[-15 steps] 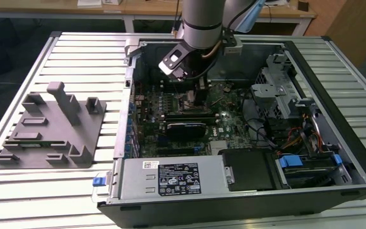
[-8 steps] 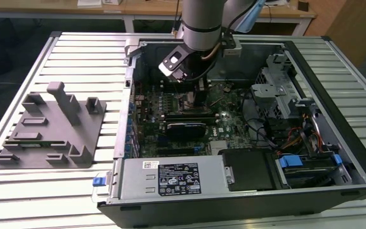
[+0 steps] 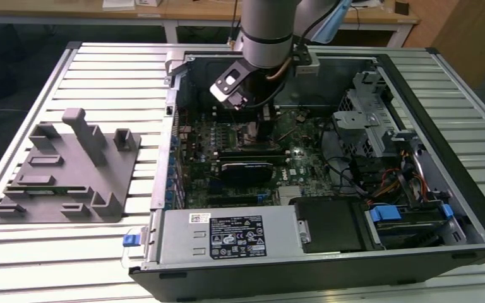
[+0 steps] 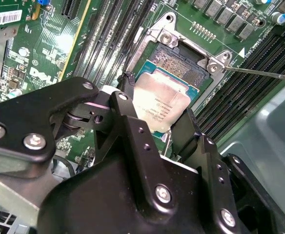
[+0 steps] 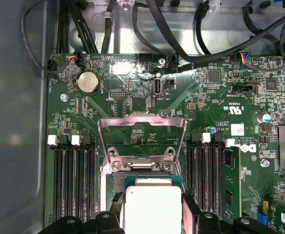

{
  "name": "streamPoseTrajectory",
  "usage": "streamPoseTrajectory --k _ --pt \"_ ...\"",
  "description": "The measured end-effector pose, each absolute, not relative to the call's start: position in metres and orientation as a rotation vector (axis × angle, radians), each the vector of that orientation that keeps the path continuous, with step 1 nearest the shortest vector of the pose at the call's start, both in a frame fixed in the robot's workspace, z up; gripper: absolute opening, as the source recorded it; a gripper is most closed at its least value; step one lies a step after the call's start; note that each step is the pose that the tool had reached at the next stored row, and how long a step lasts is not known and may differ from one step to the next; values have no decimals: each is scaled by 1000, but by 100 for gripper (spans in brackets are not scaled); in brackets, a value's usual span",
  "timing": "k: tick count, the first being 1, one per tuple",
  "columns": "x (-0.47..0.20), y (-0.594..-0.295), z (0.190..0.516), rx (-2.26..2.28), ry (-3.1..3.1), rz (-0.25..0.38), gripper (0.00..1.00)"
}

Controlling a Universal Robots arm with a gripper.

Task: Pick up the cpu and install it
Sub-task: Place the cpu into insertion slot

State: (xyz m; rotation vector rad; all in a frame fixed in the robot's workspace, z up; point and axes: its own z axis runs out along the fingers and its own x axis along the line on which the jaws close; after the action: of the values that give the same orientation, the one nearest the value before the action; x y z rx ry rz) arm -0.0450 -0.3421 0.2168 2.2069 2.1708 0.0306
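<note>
The cpu (image 4: 163, 103) is a small square chip with a silvery top, and it sits low over the open socket (image 4: 177, 62) on the green motherboard. My gripper (image 4: 157, 111) is shut on it, with one black finger (image 4: 127, 95) on each of two opposite edges. In the first wrist view the cpu (image 5: 152, 207) lies just below the raised metal load plate (image 5: 142, 130), between the same fingers (image 5: 116, 204). In the exterior view the gripper (image 3: 264, 129) reaches down into the computer case (image 3: 444, 107), and the arm hides the chip.
The thin socket lever (image 4: 264, 73) sticks out beside the socket. Memory slots (image 5: 74, 180) flank it on both sides. Black cables (image 5: 181, 29) run along the case wall. A grey fixture (image 3: 65, 170) stands on the table at the exterior view's left. The power supply (image 3: 225, 237) fills the case's near side.
</note>
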Motion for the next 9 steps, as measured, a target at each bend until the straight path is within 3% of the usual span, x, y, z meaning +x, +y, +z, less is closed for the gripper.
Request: streamPoseTrajectory --k 9 --pt "-50 -340 215 2198 2180 31 55"
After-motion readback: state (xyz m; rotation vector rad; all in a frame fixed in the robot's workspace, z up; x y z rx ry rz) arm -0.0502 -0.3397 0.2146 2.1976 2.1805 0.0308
